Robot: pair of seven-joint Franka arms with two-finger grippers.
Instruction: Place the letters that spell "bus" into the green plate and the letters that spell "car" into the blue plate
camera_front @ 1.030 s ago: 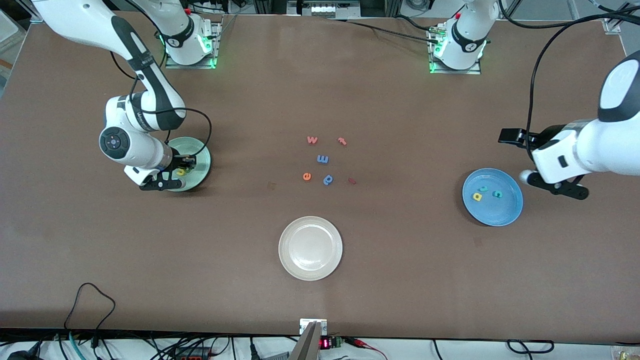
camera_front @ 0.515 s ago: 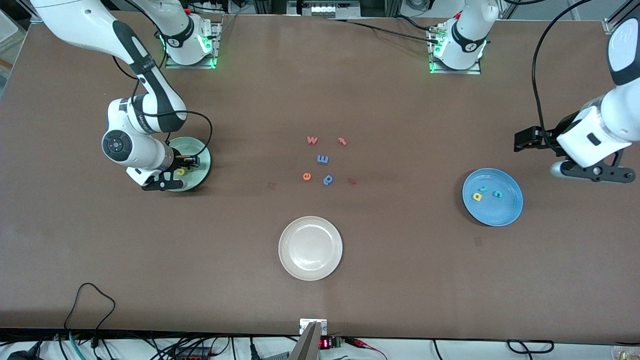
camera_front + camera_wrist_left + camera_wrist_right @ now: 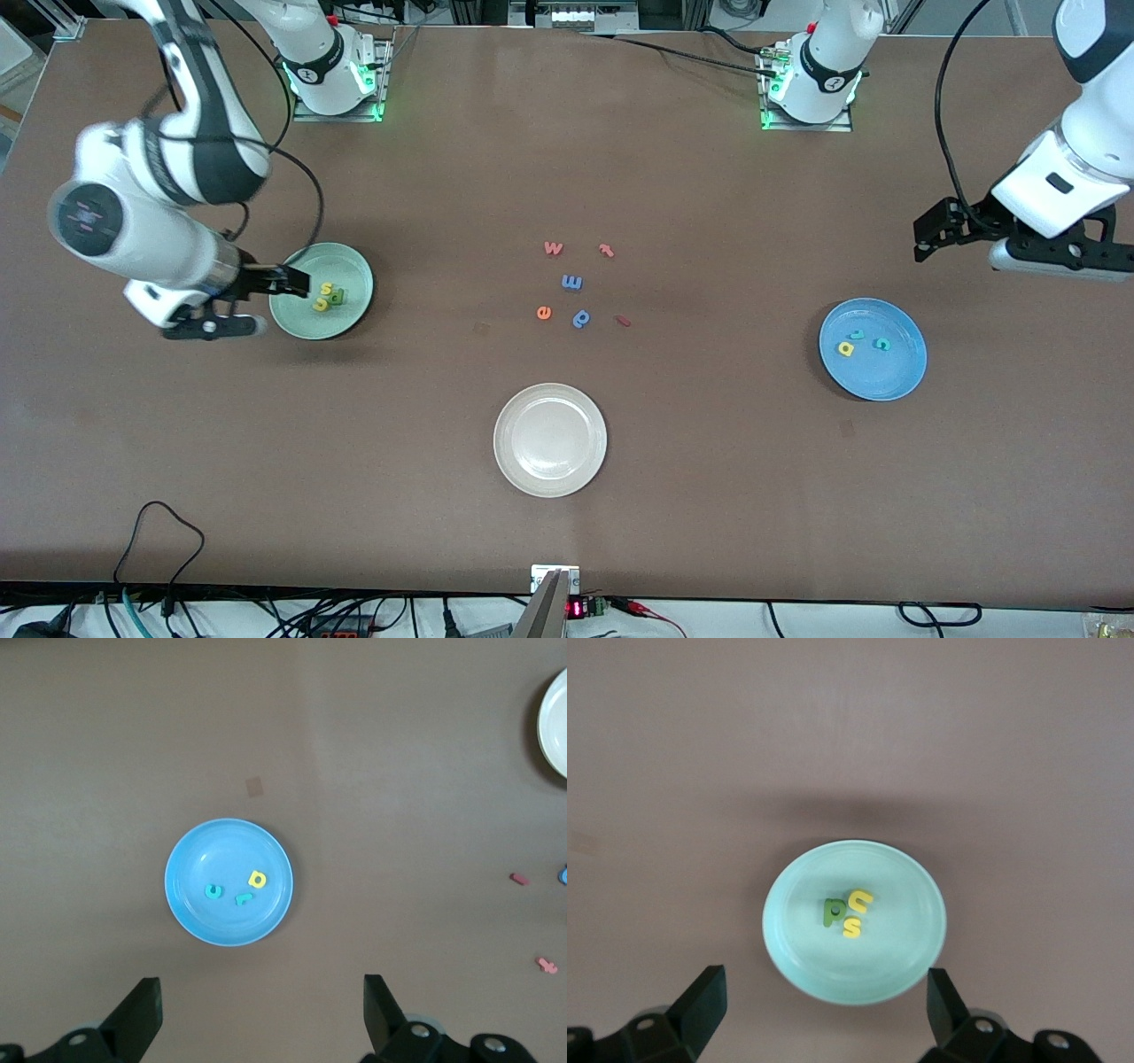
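The green plate (image 3: pixel 332 261) lies at the right arm's end of the table. In it are the green b (image 3: pixel 831 912), yellow u (image 3: pixel 861 901) and yellow s (image 3: pixel 851 927), bunched together. My right gripper (image 3: pixel 213 326) hangs open and empty over the table just beside that plate (image 3: pixel 895 948). The blue plate (image 3: pixel 886 372) lies at the left arm's end and holds the teal c (image 3: pixel 213 891), teal r (image 3: pixel 243 898) and yellow a (image 3: pixel 257 878). High over the table beside this plate (image 3: pixel 221 921), my left gripper (image 3: pixel 1059 259) is open and empty.
A white plate (image 3: pixel 505 440) lies mid-table, nearer the front camera. Loose letters lie in the middle: pink w (image 3: pixel 553 248), pink-red t (image 3: pixel 606 250), blue m (image 3: pixel 572 282), orange e (image 3: pixel 544 312), blue p (image 3: pixel 581 318) and a small red piece (image 3: pixel 624 321).
My right gripper opened over the green plate, left a yellow letter in it, then rose and drew off the plate. The left arm lifted and pulled away from the blue plate.
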